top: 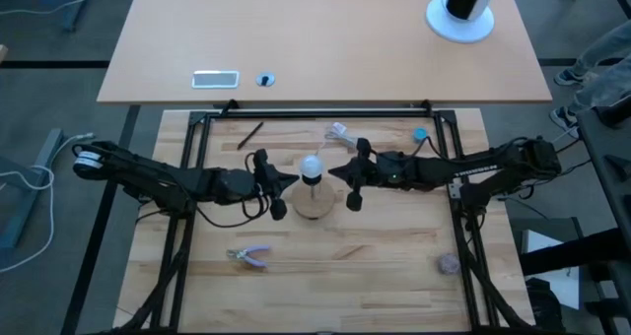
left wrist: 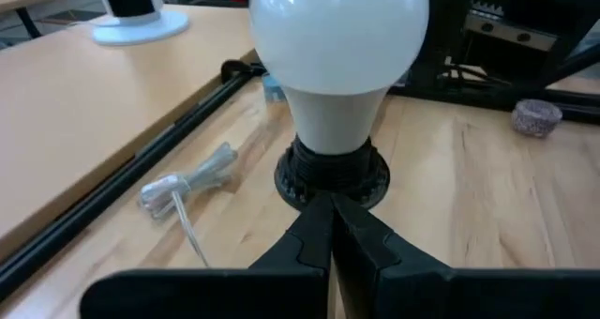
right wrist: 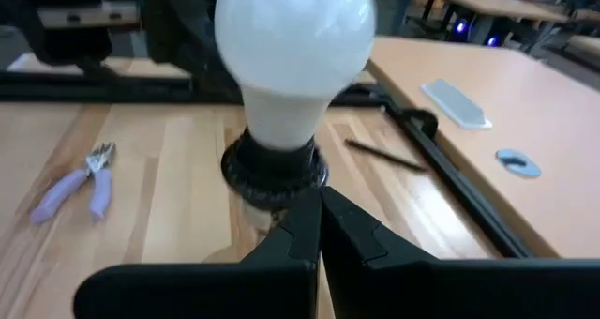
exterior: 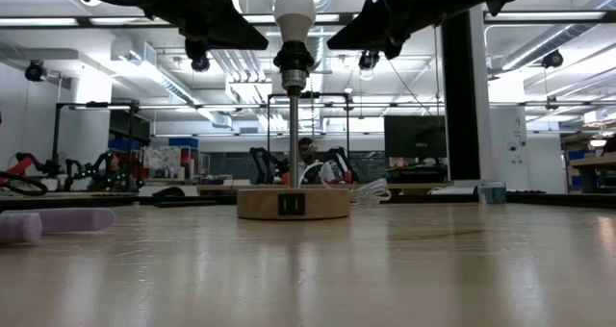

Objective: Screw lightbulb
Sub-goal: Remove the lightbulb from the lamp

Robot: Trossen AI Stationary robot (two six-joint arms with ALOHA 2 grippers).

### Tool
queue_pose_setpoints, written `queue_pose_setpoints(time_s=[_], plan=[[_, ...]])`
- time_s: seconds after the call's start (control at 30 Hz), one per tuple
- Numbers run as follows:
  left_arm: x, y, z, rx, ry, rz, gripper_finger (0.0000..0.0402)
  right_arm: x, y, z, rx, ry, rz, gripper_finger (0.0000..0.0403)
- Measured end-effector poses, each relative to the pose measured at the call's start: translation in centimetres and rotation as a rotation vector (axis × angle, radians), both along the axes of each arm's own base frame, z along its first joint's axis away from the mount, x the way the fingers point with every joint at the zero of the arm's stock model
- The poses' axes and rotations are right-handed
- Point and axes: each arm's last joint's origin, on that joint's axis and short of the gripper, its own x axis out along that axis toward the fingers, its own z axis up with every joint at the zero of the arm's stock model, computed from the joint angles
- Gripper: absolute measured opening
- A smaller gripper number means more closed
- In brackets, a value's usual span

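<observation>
While the high view shows the frosted white lightbulb [top: 312,165] as a mere dot between both arms, the low view reveals it seated in a black socket [exterior: 292,61] atop a slim pole on the round wooden base [exterior: 293,203]. Left gripper [top: 287,180] at nine o'clock and right gripper [top: 338,171] at three o'clock each have fingers pressed together, holding nothing.

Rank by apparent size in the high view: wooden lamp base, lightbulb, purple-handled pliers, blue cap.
1. wooden lamp base
2. purple-handled pliers
3. lightbulb
4. blue cap

The lightbulb sits nearer the camera, so its place is unsure.
</observation>
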Motion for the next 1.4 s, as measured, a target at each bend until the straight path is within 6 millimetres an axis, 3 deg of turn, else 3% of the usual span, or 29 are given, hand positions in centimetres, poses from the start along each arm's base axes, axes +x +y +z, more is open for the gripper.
queue_pose_setpoints(time_s=[0.37,0.63,0.83,1.4], plan=[[-0.4,0.1,0.7,0.044,-0.018,-0.002,0.0,0.1,-0.1,0.8,-0.017,-0.049,0.004,0.0],[-0.8,1.1,1.8,0.237,-0.034,0.252,0.0,0.2,1.3,1.4,-0.05,-0.117,0.067,0.0],[-0.4,1.9,2.7,0.286,-0.094,0.129,0.0,0.6,2.0,2.6,-0.045,-0.177,0.161,0.0],[0.6,1.7,2.0,0.277,-0.09,0.006,0.0,1.5,1.7,2.3,-0.06,-0.156,0.071,0.0]])
